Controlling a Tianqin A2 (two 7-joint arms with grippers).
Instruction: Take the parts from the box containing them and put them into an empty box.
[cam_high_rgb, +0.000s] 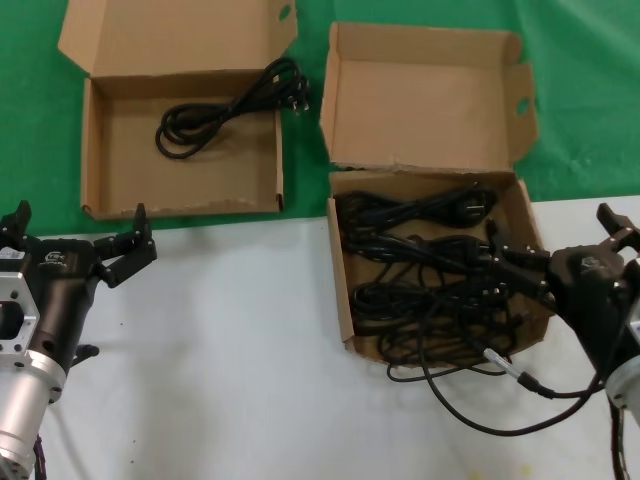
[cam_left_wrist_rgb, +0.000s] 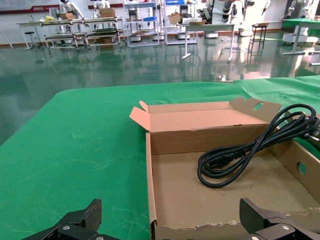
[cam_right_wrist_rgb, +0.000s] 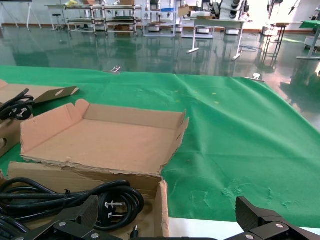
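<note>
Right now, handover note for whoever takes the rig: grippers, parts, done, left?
Left gripper: open, empty, over the white table in front of the wide shallow box.
Right gripper: open, empty, at the near right edge of the squarish box, over the cords.
Done: one power cord lies in the shallow box, plug end over the far right rim.
Left: several cord bundles remain in the squarish box. A thinner cable trails onto the table; it is not a part.

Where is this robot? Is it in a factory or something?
Probably a robot lab or workshop hall. Past the green table cloth there is a shiny green floor, metal shelf racks and more work tables, and what look like other robots stand at the back.
</note>
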